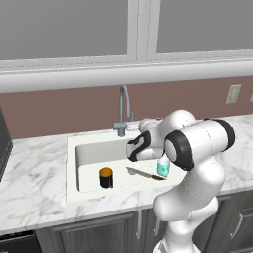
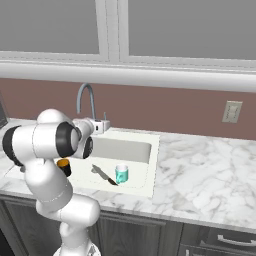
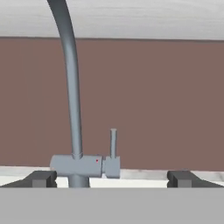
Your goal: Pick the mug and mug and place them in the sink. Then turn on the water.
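Grey faucet (image 3: pixel 74 131), small upright lever (image 3: pixel 113 143) | both mugs in sink (image 1: pixel 74 163) | fingers (image 3: pixel 41 178) apart

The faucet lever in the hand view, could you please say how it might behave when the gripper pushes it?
The lever is a slim upright rod on the faucet body, so it probably pivots stiffly rather than bending. Its smooth grey surface looks slippery; the open gripper could slide off a glancing push.
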### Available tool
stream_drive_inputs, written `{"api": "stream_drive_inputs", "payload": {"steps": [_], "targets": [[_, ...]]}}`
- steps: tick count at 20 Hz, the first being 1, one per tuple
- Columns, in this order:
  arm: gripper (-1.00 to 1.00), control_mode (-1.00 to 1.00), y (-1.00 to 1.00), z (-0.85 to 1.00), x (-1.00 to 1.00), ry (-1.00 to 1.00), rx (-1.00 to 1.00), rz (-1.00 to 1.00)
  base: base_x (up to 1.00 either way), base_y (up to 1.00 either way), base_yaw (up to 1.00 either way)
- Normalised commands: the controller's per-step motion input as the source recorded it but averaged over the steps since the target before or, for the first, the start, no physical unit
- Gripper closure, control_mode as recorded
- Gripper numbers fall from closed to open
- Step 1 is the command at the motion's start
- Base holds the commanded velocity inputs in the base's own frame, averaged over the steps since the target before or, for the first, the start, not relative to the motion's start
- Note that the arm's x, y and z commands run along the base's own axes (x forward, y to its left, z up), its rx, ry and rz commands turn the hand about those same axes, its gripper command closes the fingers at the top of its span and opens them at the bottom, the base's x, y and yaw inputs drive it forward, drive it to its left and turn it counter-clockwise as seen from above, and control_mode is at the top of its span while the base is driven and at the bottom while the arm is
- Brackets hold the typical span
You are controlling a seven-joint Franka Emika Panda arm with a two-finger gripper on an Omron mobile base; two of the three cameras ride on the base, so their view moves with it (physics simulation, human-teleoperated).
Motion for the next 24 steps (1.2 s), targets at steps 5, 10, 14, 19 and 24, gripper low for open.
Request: {"api": "stream_drive_inputs", "payload": {"steps": [5, 10, 14, 19, 24], "targets": [[-1.00, -1.00, -0.01, -0.42, 0.00, -0.22, 0.00, 0.00, 0.00, 0.00, 0.00], [-1.00, -1.00, -0.07, -0.51, 0.00, -0.24, 0.00, 0.00, 0.00, 0.00, 0.00], [-1.00, -1.00, -0.06, -0.56, 0.00, -0.20, 0.00, 0.00, 0.00, 0.00, 0.00], [-1.00, -1.00, -0.03, -0.43, 0.00, -0.12, 0.00, 0.00, 0.00, 0.00, 0.00], [-1.00, -1.00, 0.00, -0.24, 0.00, -0.04, 0.00, 0.00, 0.00, 0.00, 0.00]]}}
